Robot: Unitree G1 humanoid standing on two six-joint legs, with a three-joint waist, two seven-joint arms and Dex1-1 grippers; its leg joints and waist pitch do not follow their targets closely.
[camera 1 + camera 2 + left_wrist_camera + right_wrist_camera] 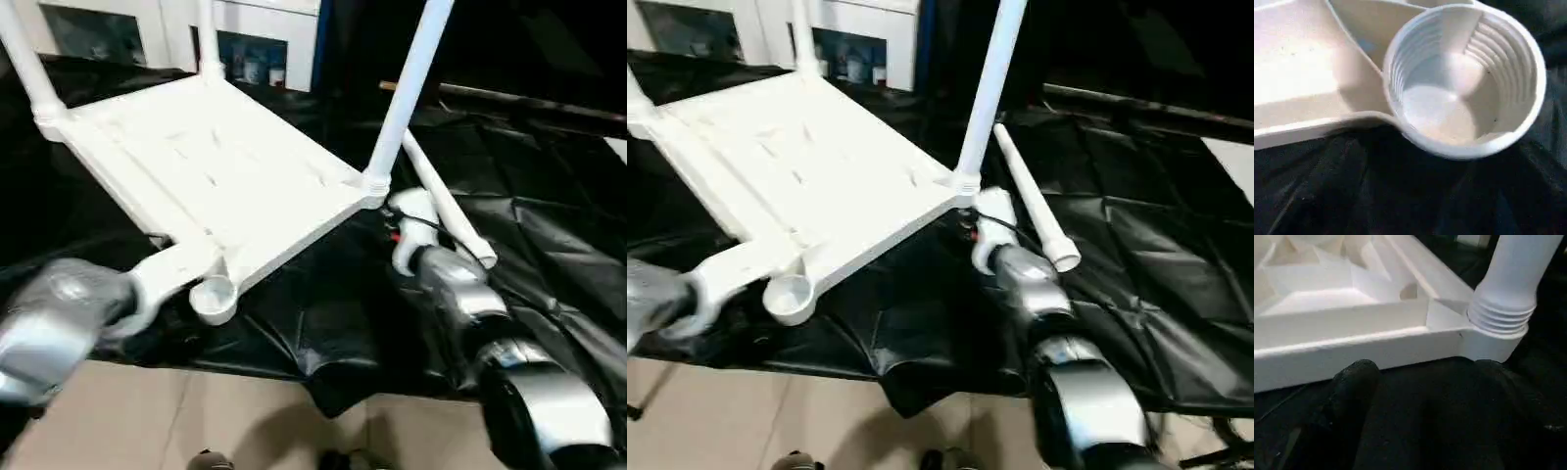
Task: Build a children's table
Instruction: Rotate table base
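The tabletop (220,171) lies upside down on the black-covered surface (549,245), three legs (407,88) standing in its corners – the near socket (1464,81) empty. A loose leg (1034,211) lies beside the right arm. The right tool (1425,382) is spread, just beside the tabletop's edge; the left tool's state cannot be told.

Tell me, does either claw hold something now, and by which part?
The right claw holds nothing: its fingers stand apart, short of the tabletop edge. For the left claw, it cannot be told.
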